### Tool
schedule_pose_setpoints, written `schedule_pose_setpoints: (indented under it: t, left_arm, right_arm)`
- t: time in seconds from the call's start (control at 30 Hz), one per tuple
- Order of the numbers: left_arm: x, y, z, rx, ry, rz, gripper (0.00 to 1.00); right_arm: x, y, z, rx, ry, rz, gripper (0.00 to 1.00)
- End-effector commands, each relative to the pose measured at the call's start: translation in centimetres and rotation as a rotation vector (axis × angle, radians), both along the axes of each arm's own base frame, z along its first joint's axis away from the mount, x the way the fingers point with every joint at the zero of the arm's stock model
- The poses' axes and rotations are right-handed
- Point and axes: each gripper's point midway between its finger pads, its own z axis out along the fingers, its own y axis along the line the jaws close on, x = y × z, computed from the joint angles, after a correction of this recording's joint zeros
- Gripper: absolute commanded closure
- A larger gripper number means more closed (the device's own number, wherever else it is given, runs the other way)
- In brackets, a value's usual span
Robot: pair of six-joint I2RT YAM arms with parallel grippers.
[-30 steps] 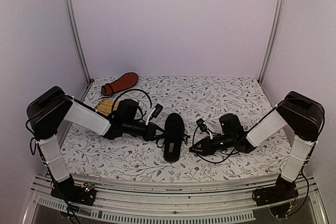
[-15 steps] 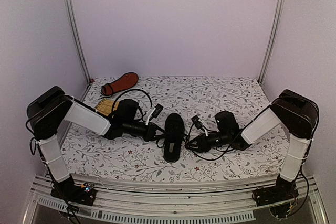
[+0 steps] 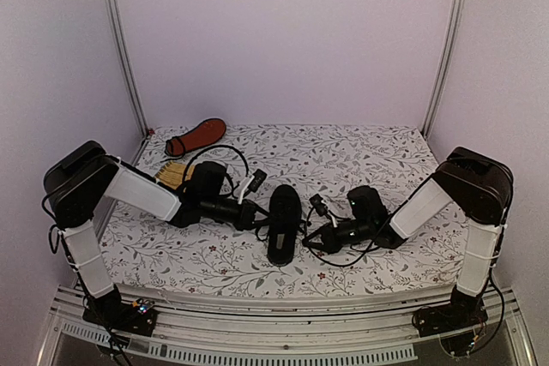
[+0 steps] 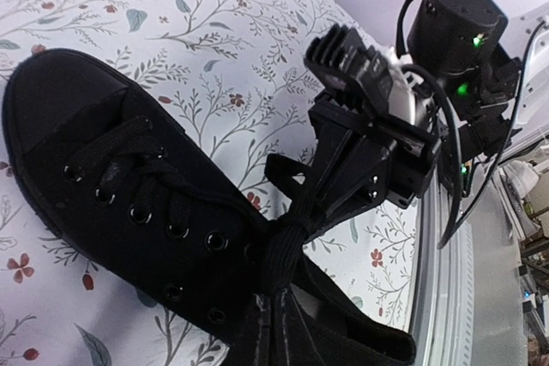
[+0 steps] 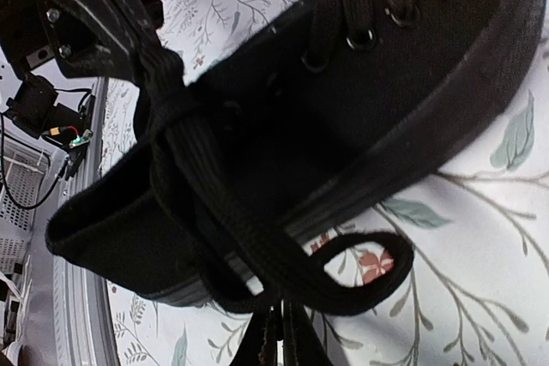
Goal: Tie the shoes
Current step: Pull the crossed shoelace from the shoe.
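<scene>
One black canvas shoe (image 3: 285, 222) lies on the table between my grippers, toe pointing away from the bases. My left gripper (image 3: 262, 218) is at its left side, shut on a black lace (image 4: 287, 246) at the shoe's top eyelets (image 4: 111, 177). My right gripper (image 3: 312, 236) is at the shoe's right side, shut on a lace that forms a loop (image 5: 360, 276) beside the shoe (image 5: 360, 100). The laces are bunched at the collar between both grippers. The second shoe (image 3: 196, 136) lies at the back left, reddish-orange sole up.
A yellow woven mat (image 3: 174, 173) lies under my left arm at the left. The table has a floral cloth (image 3: 369, 156). Metal frame posts stand at the back corners, with pale walls around. A cable loops by the right gripper (image 3: 343, 256).
My right gripper has moved left, closer to the shoe, with the lace in it. The left arm and the shoe have stayed put.
</scene>
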Motion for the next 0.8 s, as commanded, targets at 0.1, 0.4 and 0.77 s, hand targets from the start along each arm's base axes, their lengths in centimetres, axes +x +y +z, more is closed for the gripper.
schedule_pose_setpoints:
  t: [0.1,0.4,0.77]
  left_arm:
    - [1.4,0.5,1.8,-0.017,-0.039,0.049,0.98]
    - [1.7,1.4,2.1,-0.014,-0.039,0.062,1.00]
    - [1.3,2.9,1.0,0.032,-0.020,0.085,0.99]
  right_arm:
    - [-1.9,-2.6,-1.0,-0.066,0.035,-0.050,0.98]
    - [-2.7,-4.8,-1.5,-0.119,0.061,-0.126,0.98]
    - [-2.6,-7.1,-2.2,-0.198,0.083,-0.235,0.98]
